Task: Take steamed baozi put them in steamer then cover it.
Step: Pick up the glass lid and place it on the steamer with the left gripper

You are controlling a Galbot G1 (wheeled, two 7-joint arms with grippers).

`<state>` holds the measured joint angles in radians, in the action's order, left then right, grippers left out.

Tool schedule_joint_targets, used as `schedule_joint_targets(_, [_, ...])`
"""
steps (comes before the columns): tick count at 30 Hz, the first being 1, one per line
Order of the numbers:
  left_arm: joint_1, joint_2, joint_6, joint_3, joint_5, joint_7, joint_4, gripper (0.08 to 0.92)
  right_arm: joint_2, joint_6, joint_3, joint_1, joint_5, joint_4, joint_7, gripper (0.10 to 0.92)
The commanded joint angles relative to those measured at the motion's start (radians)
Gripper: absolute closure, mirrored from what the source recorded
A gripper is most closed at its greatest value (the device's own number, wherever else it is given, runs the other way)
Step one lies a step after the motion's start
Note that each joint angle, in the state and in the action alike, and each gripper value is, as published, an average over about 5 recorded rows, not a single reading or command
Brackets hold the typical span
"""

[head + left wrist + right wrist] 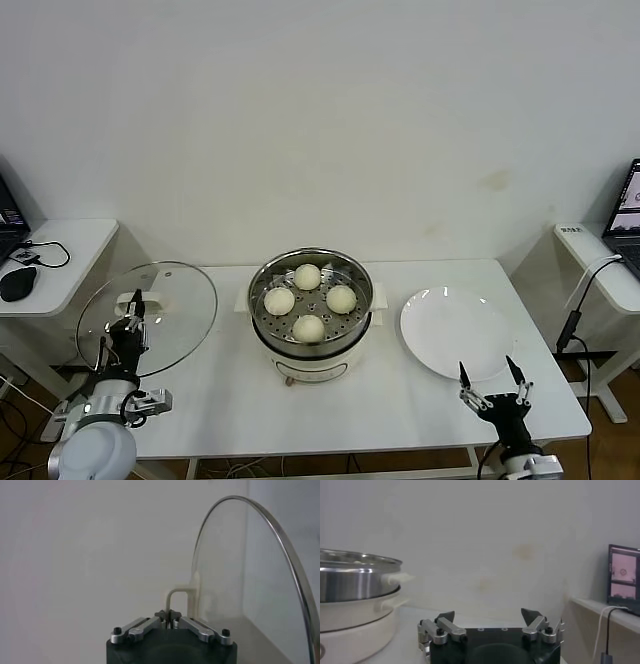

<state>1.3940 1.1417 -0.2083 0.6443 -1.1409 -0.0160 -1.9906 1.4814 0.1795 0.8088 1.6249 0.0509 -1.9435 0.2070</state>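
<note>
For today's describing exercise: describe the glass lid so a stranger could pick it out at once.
Start at the steel steamer holding four baozi at the middle of the white table. To its left, the left gripper is shut on the cream handle of the glass lid. Unlike the opaque white plate on the right, it is see-through with a metal rim.

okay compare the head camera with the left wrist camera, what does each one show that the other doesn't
Only the head view shows the steamer with four steamed baozi inside, the bare white plate to its right, and the right gripper open near the table's front edge. Only the left wrist view shows the lid's cream handle up close, pinched in the left gripper. Both show the glass lid held off the steamer.
</note>
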Motion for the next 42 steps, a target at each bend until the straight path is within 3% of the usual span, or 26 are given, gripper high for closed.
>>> schedule_joint_targets(1, [0.0, -0.027, -0.112, -0.144, 0.027, 0.075, -0.218, 0.883, -0.001, -0.003, -0.043, -0.03, -0.063, 0.026, -0.012, 0.203])
schedule_joint_targets(8, [-0.143, -0.016, -0.149, -0.344, -0.063, 0.12, -0.137, 0.883, 0.031, -0.011, -0.067, -0.039, -0.142, 0.03, -0.046, 0.202])
schedule_joint_targets(16, [-0.317, 0.097, -0.203, -0.515, -0.177, 0.187, -0.011, 0.883, 0.037, -0.026, -0.082, -0.04, -0.168, 0.036, -0.074, 0.202])
schedule_joint_targets(31, [-0.436, 0.337, -0.226, -0.559, -0.428, 0.282, 0.152, 0.883, 0.041, -0.03, -0.123, -0.052, -0.203, 0.063, -0.09, 0.203])
schedule_joint_targets(42, [-0.445, 0.4, -0.225, -0.596, -0.512, 0.317, 0.211, 0.883, 0.046, -0.033, -0.134, -0.059, -0.216, 0.079, -0.092, 0.202])
